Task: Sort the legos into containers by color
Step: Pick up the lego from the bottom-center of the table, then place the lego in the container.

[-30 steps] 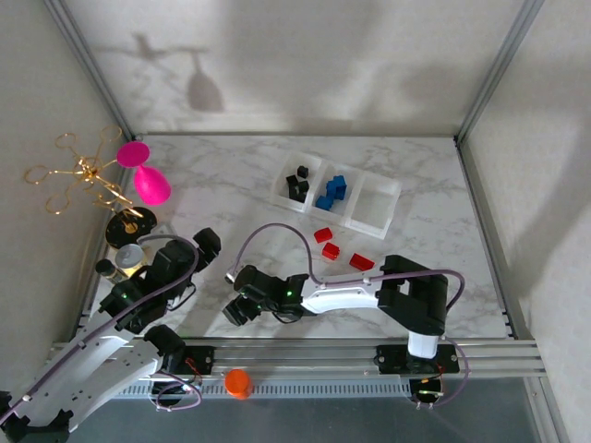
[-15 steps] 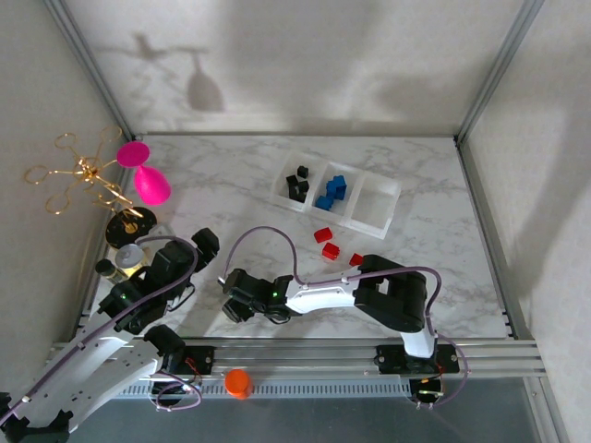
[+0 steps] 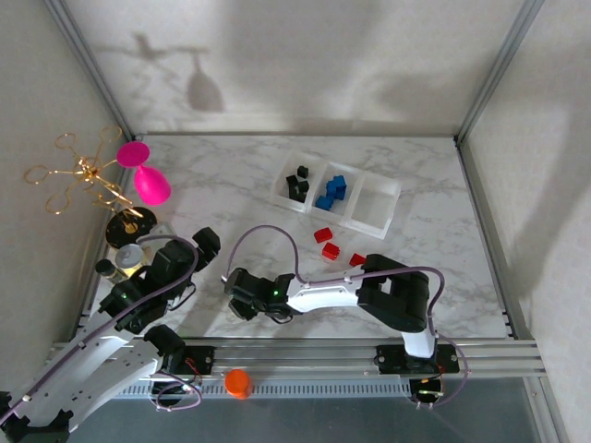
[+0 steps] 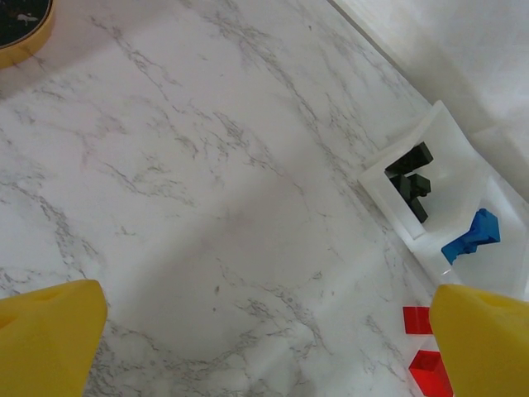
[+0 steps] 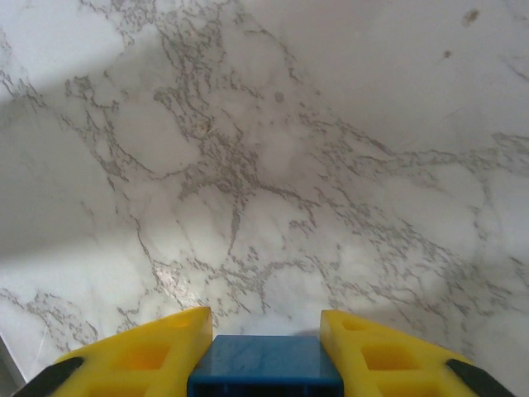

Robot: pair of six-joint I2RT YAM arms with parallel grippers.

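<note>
Noted right end effector [image 5: 263, 331] clamped on one blue lego [image 5: 264, 372], gripped across two opposite flat sides between the yellow fingers [image 5: 140, 356], low over bare desk [image 5: 248, 165] toward the near edge. Noted left end effector [image 4: 264, 331] spread wide, holding nothing.

Found white tray [image 3: 386, 214] well apart, toward the far side: black legos [image 3: 297, 183] in the compartment at left of the top view, blue legos [image 3: 332, 191] in the middle one, third compartment bare. Found three red legos [image 3: 323, 234] loose on the desk between tray and arms.

Judged the held brick light, rigid and smooth-walled; unlikely to break, but prone to twist or squirt out under a corner pinch. Advise a flat-side hold, squarely centred, for transfer to the middle compartment.
</note>
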